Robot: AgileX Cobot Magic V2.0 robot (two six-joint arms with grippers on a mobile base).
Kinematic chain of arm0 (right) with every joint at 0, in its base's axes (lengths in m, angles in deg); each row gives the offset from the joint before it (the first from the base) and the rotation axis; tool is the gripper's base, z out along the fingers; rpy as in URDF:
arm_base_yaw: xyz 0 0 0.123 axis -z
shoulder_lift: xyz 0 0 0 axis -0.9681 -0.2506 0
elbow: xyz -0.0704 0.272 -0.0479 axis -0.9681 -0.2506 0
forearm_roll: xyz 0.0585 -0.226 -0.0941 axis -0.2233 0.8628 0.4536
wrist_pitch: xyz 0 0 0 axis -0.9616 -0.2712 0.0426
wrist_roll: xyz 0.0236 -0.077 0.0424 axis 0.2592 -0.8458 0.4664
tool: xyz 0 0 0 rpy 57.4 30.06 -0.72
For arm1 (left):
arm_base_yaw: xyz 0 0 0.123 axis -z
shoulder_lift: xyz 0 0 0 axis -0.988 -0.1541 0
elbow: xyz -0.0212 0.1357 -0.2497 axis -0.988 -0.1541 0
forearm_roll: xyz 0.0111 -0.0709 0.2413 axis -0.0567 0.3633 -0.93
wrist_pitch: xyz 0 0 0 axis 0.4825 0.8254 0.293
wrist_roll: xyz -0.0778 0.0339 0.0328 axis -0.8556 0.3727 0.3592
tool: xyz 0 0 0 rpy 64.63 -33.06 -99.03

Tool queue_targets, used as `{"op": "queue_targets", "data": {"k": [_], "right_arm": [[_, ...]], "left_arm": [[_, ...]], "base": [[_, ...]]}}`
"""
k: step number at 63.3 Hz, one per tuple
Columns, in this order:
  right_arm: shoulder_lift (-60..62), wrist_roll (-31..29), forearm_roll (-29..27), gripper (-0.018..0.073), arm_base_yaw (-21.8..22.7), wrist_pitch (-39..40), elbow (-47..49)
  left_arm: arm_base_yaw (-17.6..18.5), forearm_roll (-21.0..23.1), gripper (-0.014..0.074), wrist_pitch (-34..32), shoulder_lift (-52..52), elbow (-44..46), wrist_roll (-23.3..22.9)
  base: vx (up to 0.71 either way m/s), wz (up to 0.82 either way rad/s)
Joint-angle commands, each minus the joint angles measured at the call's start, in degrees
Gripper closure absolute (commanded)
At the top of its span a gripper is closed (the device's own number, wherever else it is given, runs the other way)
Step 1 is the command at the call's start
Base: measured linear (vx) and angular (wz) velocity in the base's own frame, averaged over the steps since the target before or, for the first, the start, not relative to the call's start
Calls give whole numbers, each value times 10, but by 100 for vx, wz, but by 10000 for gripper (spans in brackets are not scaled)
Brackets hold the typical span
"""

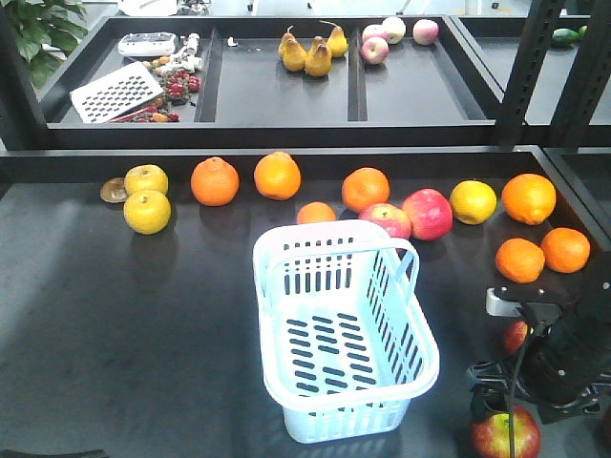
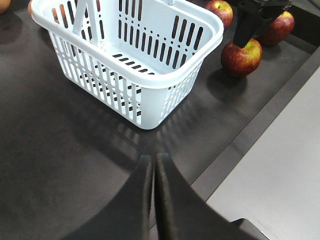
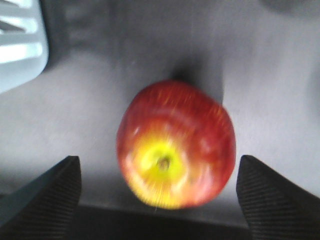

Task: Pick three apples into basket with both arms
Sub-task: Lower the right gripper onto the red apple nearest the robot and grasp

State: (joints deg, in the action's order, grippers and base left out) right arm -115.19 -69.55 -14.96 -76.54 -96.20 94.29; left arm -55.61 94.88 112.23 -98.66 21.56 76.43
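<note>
Pale basket (image 2: 150, 107) upright, red apples (image 2: 241, 57) beside

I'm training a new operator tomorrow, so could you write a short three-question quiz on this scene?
1. True or false: the basket already holds an apple.
2. The right claw is: A) shut and empty; B) open over a dark red apple; C) inside the basket.
3. Fill in: the left claw is ____ (open/shut).
Key: 1 false; 2 B; 3 shut.
</note>
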Motion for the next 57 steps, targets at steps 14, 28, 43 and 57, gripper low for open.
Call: {"op": "queue_targets", "data": {"k": [14,28,43,57], "right_arm": [[-31,-5,8,-35,4,38,13],[-57,-3,11,-29,4,47,13],[-58,1,15,145,4,34,13],[11,-17,17,518,4,-4,13]], "left_arm": [[-1,22,603,-26,-1,14,-4],[-1,22,603,-26,-1,14,-4],[-1,22,603,-26,-1,14,-4],[-1,22,603,-26,-1,14,-4]], "base": [[0,0],[0,0],[0,0],[0,0]]}}
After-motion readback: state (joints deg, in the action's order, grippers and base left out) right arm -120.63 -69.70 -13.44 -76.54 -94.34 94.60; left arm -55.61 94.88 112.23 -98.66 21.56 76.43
